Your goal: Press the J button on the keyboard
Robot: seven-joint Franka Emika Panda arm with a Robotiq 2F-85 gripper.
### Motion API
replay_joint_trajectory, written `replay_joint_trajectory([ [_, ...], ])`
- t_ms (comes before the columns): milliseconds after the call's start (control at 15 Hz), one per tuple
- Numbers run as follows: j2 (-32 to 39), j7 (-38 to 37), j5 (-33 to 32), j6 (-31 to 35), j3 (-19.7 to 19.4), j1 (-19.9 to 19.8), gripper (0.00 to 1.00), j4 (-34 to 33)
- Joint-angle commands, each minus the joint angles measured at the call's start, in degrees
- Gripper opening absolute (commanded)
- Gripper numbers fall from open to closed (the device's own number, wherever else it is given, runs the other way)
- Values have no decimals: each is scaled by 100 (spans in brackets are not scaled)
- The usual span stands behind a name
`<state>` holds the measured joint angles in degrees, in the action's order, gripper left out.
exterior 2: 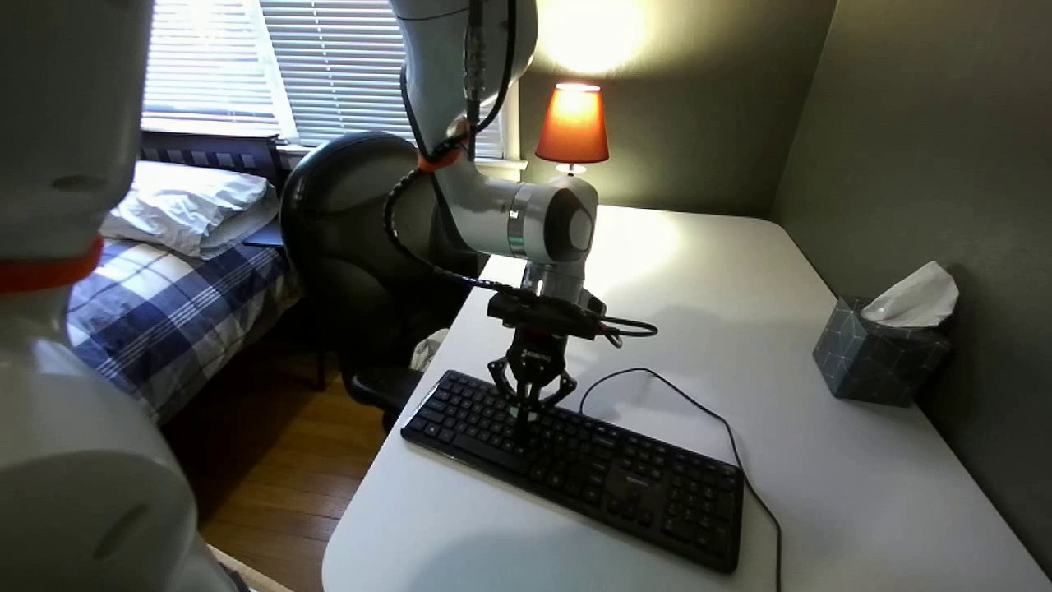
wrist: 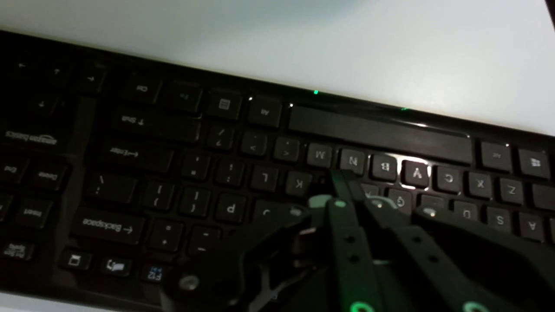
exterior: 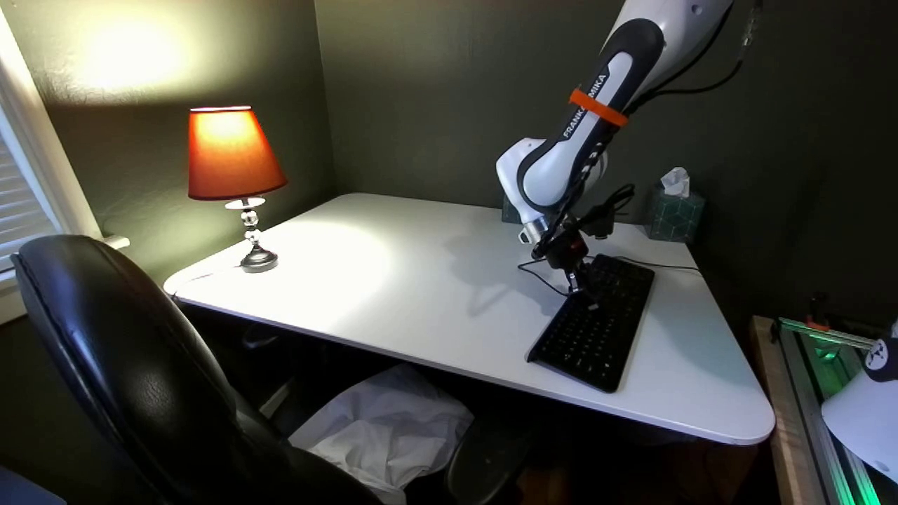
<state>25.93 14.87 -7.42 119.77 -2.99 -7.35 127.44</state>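
Nearest the camera in an exterior view, a black chair (exterior: 133,365) is standing beside the white tabletop (exterior: 435,280); a lamp (exterior: 237,163) with a red shade is glowing at the end opposite the black keyboard (exterior 2: 588,470), which is lying flat near the tabletop's edge; its thin cable (exterior 2: 726,426) is curving across the tabletop, and a tissue box (exterior 2: 875,353) is sitting on the other side of that cable; a robot arm (exterior 2: 493,210) is hanging over the keyboard; its gripper (wrist: 348,181) is pointing down, the two fingers lying together at their tips; in the wrist view the fingertips are covering the spot just beside the K key (wrist: 298,183); the J key is hiding from sight, and I cannot tell whether they are pressing it; past the chair, a white pillow (exterior 2: 185,205) is resting on a bed (exterior 2: 185,325) with a plaid cover.
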Motion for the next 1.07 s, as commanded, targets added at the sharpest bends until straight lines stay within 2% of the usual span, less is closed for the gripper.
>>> replay_joint_trajectory([
  [0, 67, -13, 88, 225, 15, -34, 0, 43],
  [1000, -40, -135, 52, 234, -9, -8, 0, 149],
])
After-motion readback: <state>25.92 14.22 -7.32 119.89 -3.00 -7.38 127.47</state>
